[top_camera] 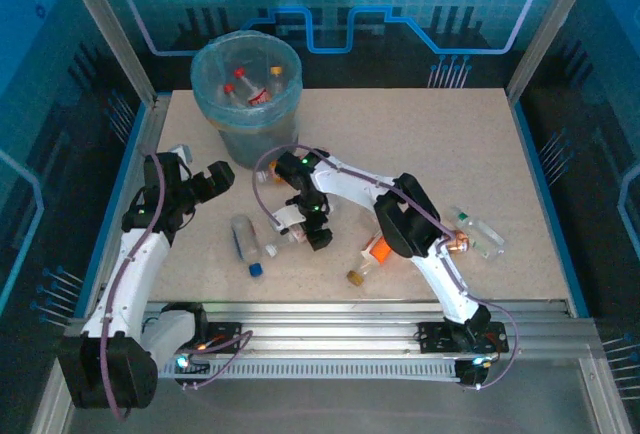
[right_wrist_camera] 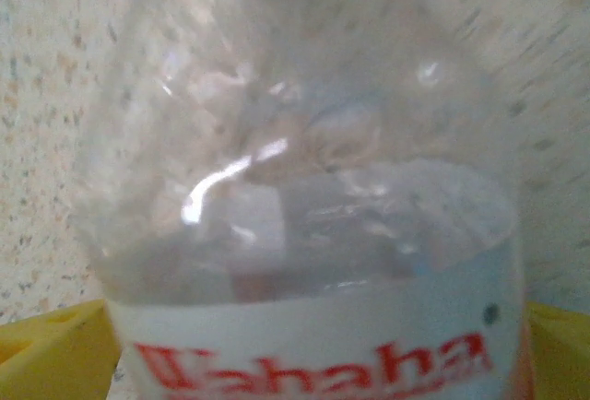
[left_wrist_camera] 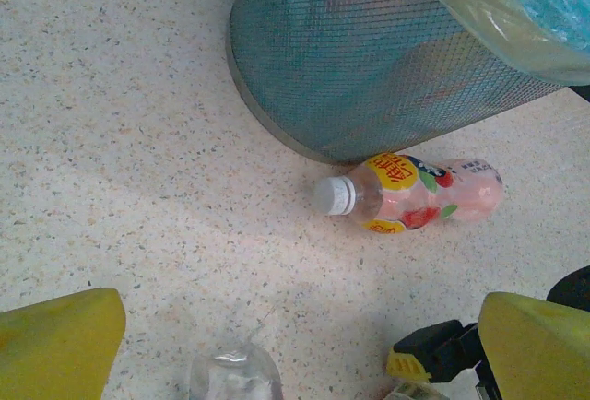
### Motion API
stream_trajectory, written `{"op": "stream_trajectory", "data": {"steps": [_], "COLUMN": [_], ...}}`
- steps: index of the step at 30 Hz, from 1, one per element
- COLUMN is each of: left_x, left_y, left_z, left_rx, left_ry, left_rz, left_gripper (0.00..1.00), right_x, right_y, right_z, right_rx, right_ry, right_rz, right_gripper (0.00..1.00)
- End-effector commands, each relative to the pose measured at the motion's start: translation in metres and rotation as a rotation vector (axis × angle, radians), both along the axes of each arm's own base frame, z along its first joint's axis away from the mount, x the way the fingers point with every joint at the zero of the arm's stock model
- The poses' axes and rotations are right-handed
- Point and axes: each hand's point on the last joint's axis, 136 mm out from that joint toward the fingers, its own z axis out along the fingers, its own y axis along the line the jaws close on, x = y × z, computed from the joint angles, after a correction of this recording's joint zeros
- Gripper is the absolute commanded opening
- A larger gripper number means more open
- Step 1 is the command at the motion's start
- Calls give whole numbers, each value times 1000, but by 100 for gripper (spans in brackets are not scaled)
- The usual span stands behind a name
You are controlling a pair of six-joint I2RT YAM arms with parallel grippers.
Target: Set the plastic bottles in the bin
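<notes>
Closing on the clear Wahaha bottle (right_wrist_camera: 304,188) is judged the step in hand. It lies on the counter (top_camera: 430,154) near the bin (top_camera: 240,144), between the wide-open, empty right jaws. These should be centred on the label (right_wrist_camera: 313,354) and closed gently; thin plastic may buckle. The left jaws, open and empty, hang beside the bin.

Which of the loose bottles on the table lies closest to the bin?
The pink-labelled bottle with the white cap, on its side right at the foot of the bin; the clear blue-capped bottle lies further off.
</notes>
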Motion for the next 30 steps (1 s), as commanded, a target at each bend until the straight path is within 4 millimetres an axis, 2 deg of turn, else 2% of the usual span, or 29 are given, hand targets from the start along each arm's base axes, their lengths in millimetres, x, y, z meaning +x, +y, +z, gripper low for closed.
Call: {"op": "stream_trajectory", "data": {"steps": [1, 5, 10, 14, 17, 20, 24, 27, 30], "left_x": [1, 3, 7, 14, 17, 16, 10, -2, -8], "left_y": [2, 1, -2, -7, -15, -35, -74, -106, -136], "left_z": [10, 22, 48, 71, 95, 124, 173, 207, 223], "left_rx": [-6, -3, 3, 7, -14, -62, -110, -117, -153], "left_ry": [-6, -17, -57, -107, -140, -201, -355, -497, -534], "left_rz": [3, -6, -33, -71, -110, -201, -357, -482, -593], "left_gripper": [99, 99, 99, 99, 99, 99, 95, 94, 91], "right_x": [9, 16, 27, 27, 25, 19, 14, 16, 20], "right_y": [-5, -9, -7, -9, -12, -14, -24, -42, -62], "right_z": [21, 22, 44, 64, 83, 112, 154, 184, 213], "right_rx": [48, 41, 99, 142, 189, 325, 512, 613, 714], "right_ry": [-36, -56, -107, -128, -135, -130, -104, -96, -97], "right_rz": [-61, -94, -162, -222, -297, -403, -551, -652, -746], "right_gripper": [96, 82, 66, 61, 59, 57, 58, 58, 57]}}
